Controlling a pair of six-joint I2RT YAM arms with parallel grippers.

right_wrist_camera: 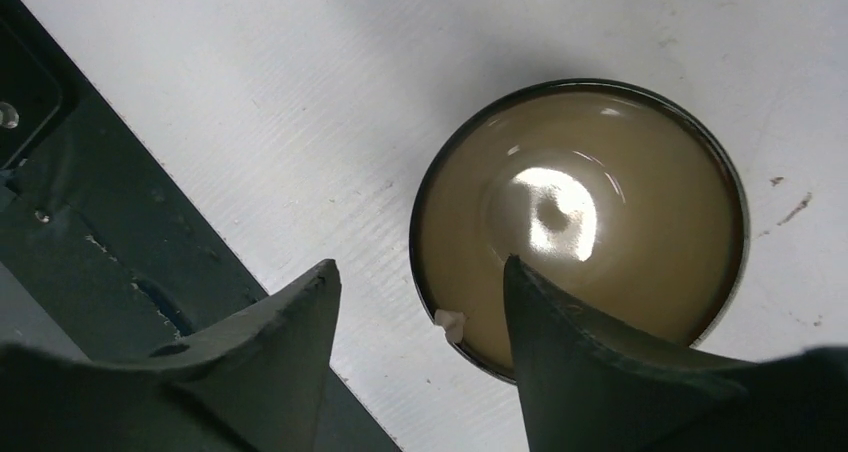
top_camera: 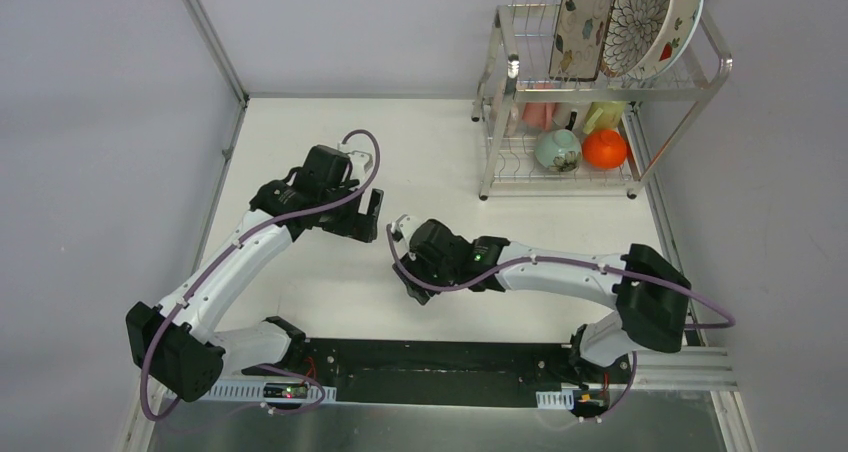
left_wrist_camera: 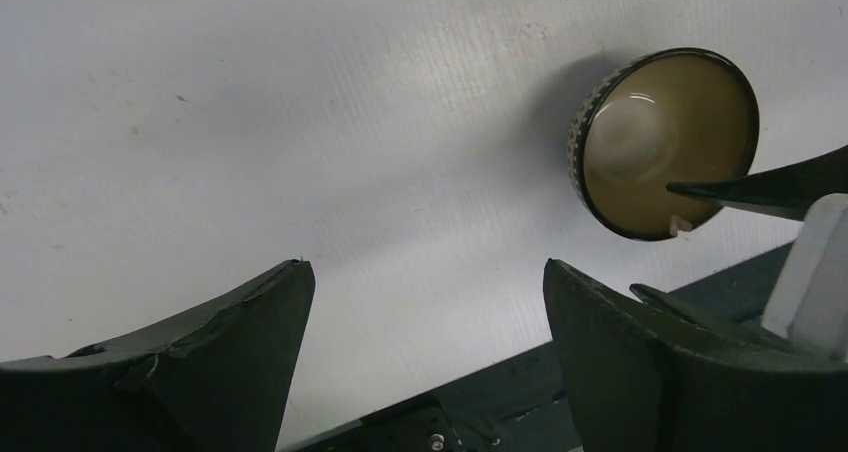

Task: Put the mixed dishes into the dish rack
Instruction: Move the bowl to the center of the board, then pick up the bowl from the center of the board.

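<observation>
The dark brown bowl (right_wrist_camera: 600,172) with a tan inside stands upright on the white table; it also shows in the left wrist view (left_wrist_camera: 660,142). My right gripper (right_wrist_camera: 418,267) is open and straddles its near rim, with one finger inside the bowl and one outside. In the top view the right gripper (top_camera: 410,262) hides the bowl. My left gripper (left_wrist_camera: 425,267) is open and empty over bare table, to the left of the bowl (top_camera: 375,212). The dish rack (top_camera: 716,67) stands at the far right.
The rack's upper shelf holds the floral plate (top_camera: 580,12), brown-petal plate (top_camera: 635,17) and strawberry plate (top_camera: 685,17). Below are a pink cup (top_camera: 540,112), yellow cup (top_camera: 603,115), pale green bowl (top_camera: 557,150) and red-orange bowl (top_camera: 604,148). A black base rail (top_camera: 450,357) runs along the near edge.
</observation>
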